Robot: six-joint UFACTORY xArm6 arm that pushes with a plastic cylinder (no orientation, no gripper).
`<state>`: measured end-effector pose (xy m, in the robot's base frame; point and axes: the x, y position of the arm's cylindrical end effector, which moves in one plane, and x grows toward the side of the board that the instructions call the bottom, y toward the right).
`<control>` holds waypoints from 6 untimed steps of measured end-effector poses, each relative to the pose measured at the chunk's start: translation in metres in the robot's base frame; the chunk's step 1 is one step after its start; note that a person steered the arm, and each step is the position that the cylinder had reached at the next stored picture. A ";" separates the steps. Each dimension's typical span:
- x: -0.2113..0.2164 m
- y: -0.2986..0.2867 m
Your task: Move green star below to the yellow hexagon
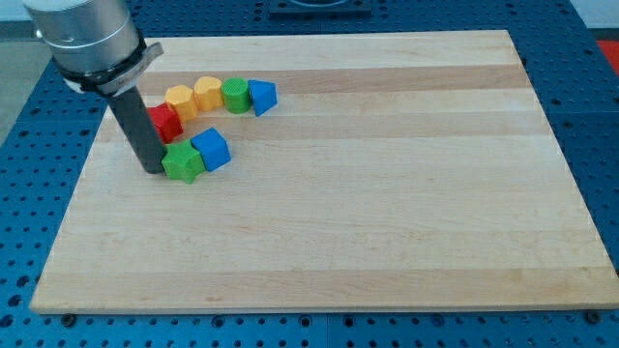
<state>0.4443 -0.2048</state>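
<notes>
The green star (183, 162) lies at the view's left on the wooden board (387, 193), touching a blue cube (211, 148) on its right. My tip (155, 170) rests right against the star's left side. The yellow hexagon (207, 94) sits above, in a curved row of blocks, some way above the star.
The row near the view's top left holds a red block (164, 122), an orange block (180, 100), the yellow hexagon, a green round block (235, 95) and a blue triangular block (261, 97). The arm's grey body (87, 39) hangs over the board's top left corner.
</notes>
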 end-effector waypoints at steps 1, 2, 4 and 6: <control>-0.003 -0.005; 0.014 -0.012; 0.043 0.009; 0.012 0.033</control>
